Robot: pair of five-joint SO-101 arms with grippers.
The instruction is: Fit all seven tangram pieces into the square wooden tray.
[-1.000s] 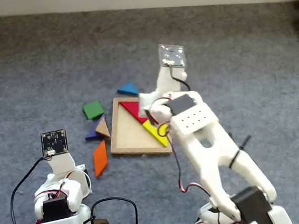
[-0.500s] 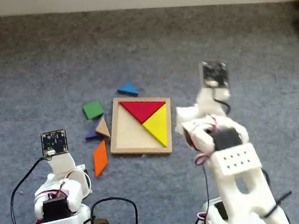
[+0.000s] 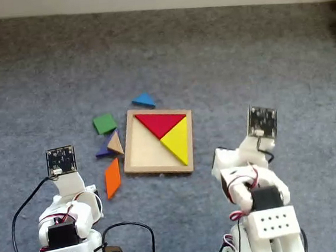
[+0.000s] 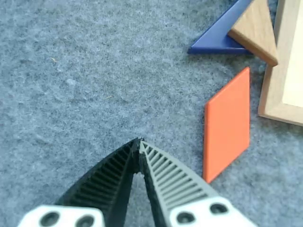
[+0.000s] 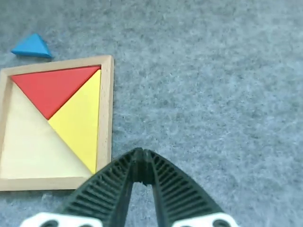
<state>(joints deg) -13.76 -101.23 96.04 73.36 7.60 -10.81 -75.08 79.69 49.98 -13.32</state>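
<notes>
A square wooden tray (image 3: 158, 171) lies flat near the middle of a worktop (image 3: 257, 58) covered in grey carpet. Two pieces sit inside it: a large red triangle (image 3: 157, 123) along the far edge and a large yellow triangle (image 3: 178, 140) along the right edge, meeting on their slanted sides. The remaining floor of the tray is bare pale wood.

Five pieces lie outside on the carpet. A small light blue triangle (image 3: 144, 100) is just beyond the tray's far edge. To the tray's left are a green square (image 3: 104, 123), a plain wood triangle (image 3: 115, 144) touching a dark blue triangle (image 3: 104, 150), and an orange parallelogram (image 3: 112, 177) near the tray's near left corner.

The left tool (image 4: 138, 144) hangs over bare carpet beside the orange parallelogram, its jaws pressed together on nothing. The right tool (image 5: 142, 156) hangs over carpet just off the tray's right side, near the yellow triangle, jaws likewise pressed together and holding nothing.
</notes>
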